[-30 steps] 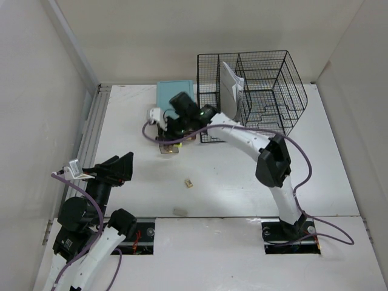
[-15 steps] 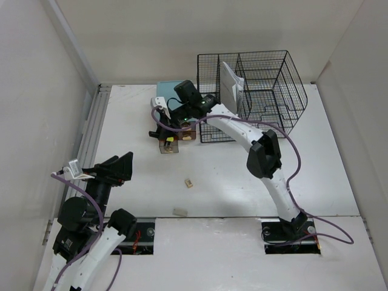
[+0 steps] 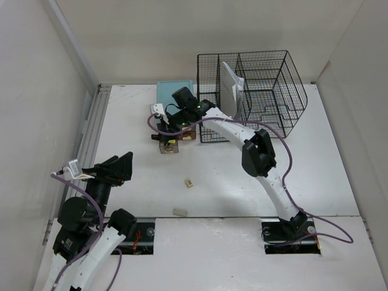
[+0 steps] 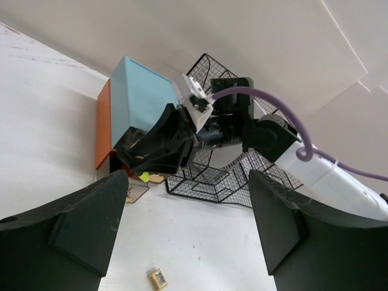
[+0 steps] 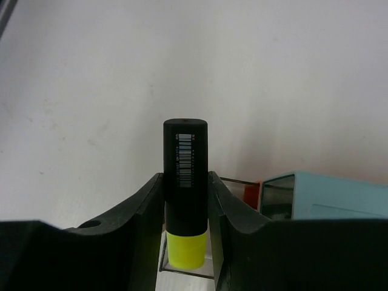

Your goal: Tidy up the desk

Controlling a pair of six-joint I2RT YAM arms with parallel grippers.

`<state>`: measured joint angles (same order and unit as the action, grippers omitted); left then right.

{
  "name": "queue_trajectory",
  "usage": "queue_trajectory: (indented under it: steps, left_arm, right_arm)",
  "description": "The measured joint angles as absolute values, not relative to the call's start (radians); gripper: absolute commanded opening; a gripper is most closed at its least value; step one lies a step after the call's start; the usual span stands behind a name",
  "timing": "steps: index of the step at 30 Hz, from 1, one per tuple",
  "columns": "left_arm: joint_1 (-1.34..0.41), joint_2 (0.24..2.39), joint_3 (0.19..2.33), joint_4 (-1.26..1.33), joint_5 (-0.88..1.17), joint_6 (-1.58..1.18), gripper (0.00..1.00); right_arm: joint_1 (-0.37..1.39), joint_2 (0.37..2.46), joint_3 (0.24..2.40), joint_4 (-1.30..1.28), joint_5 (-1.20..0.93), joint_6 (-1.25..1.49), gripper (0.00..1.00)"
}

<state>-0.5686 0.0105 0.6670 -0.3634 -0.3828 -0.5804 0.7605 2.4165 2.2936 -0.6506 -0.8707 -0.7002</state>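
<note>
Well, the desk you were tidying was a broad, flat white slab with a matte, faintly scuffed surface. It filled the floor of the walled cell, and a ribbed metal rail ran along its left edge.

At its far side stood a smooth teal drawer box, whose one side showed orange in your left wrist view. Just to its right was a black wire-mesh rack, boxy and open, with white papers leaning inside.

Your right gripper reached over the near side of the teal box. Its jaws were clamped on a highlighter, a black cylindrical barrel with a white barcode label and a fluorescent yellow section lower down. A small clear plastic tray with square walls sat on the desk right under it.

Your left gripper hung over the near left part of the desk, well apart from all this. Its dark, wedge-shaped jaws were spread wide and held nothing.

A small tan block lay loose mid-desk. A pale oblong piece rested near the front edge.
</note>
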Motion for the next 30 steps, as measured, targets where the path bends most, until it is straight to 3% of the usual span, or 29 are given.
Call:
queue_trajectory:
  steps: [20,23,24,26,27,30]
  left_arm:
    - [-0.569,0.010,0.667,-0.364,-0.383,-0.580,0.78]
    - [-0.569,0.010,0.667,-0.364,-0.383,-0.580,0.78]
    - [-0.569,0.010,0.667,-0.364,-0.383,-0.580,0.78]
    - [-0.569,0.010,0.667,-0.364,-0.383,-0.580,0.78]
    - [-0.569,0.010,0.667,-0.364,-0.383,-0.580,0.78]
    - [-0.569,0.010,0.667,-0.364,-0.383,-0.580,0.78]
  right_arm:
    - [0.787,2.398,2.211,-0.661,-0.689,-0.850,0.01]
    - [0.788,2.389,2.145,-0.629,-0.643,-0.869,0.13]
    - [0.788,2.388,2.125,-0.623,-0.627,-0.874,0.28]
    - [0.788,2.384,2.097,-0.598,-0.605,-0.881,0.36]
    - [0.788,2.378,2.086,-0.590,-0.598,-0.883,0.46]
    - [0.794,2.337,2.042,-0.580,-0.559,-0.888,0.52]
